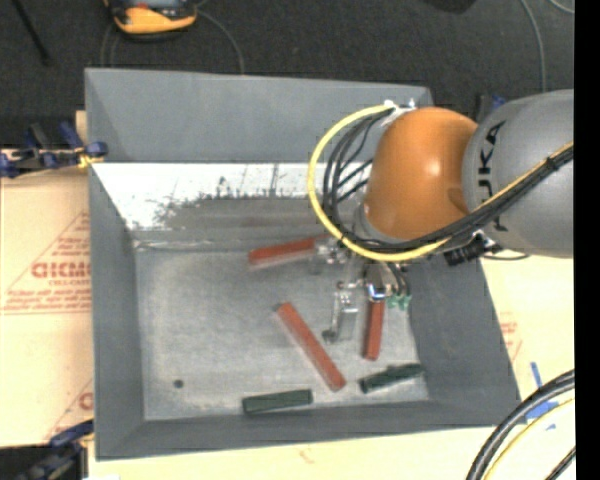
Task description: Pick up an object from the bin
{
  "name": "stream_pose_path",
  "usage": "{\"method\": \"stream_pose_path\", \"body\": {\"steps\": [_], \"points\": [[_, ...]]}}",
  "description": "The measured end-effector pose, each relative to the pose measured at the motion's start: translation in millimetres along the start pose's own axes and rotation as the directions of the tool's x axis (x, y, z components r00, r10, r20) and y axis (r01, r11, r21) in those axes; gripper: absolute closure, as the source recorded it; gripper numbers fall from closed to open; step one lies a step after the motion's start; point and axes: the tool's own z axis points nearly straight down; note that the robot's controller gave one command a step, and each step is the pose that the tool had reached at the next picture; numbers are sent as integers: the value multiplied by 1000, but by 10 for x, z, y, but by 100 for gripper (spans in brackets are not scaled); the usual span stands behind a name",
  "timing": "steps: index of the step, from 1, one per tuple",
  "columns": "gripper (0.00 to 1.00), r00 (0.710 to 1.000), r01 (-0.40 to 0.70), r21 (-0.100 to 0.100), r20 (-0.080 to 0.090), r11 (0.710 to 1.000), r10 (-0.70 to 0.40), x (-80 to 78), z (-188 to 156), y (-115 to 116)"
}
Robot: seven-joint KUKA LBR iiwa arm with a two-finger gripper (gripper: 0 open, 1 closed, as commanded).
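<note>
Camera view: pincer [358, 313] low in grey metal bin [120, 298], right of centre, beside short red flat stick [373, 333] — open or closed, can't tell. Looks like grasp step — then: firm closure, straight lift.

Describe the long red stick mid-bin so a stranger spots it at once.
On the floor of the grey bin, look near the middle. The long red stick slants down to the right there. It is longer than the two other red sticks, and the dark green sticks lie below it.
</note>
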Motion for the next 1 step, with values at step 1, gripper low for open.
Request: {"method": "stream_pose_path", "body": {"steps": [1], "points": [[0, 1000, 0, 0, 0, 1000, 0, 0, 0, 0]]}}
